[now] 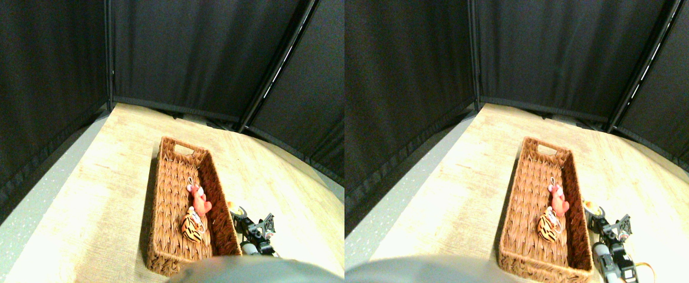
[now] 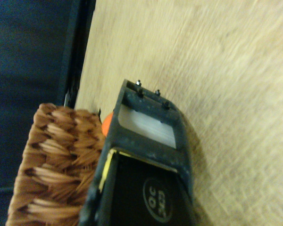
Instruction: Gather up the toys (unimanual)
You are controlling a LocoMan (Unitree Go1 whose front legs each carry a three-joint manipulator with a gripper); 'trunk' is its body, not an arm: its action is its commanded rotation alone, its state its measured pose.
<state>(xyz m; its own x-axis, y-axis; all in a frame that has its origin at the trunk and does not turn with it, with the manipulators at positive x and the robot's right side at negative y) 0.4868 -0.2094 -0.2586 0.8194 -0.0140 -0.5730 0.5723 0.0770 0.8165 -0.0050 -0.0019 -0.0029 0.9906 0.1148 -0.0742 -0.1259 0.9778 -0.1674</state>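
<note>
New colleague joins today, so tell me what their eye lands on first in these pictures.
The long brown wicker basket on the pale wood table stands out first. A red toy and a striped tiger toy lie together inside it. The right gripper sits just outside the basket's right wall, with something yellow-orange at its tip.

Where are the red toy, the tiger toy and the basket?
red toy [image 1: 199, 199], stereo pair view, on its body.
tiger toy [image 1: 192, 229], stereo pair view, on its striped body.
basket [image 1: 170, 194], stereo pair view, on its bare woven floor.
</note>
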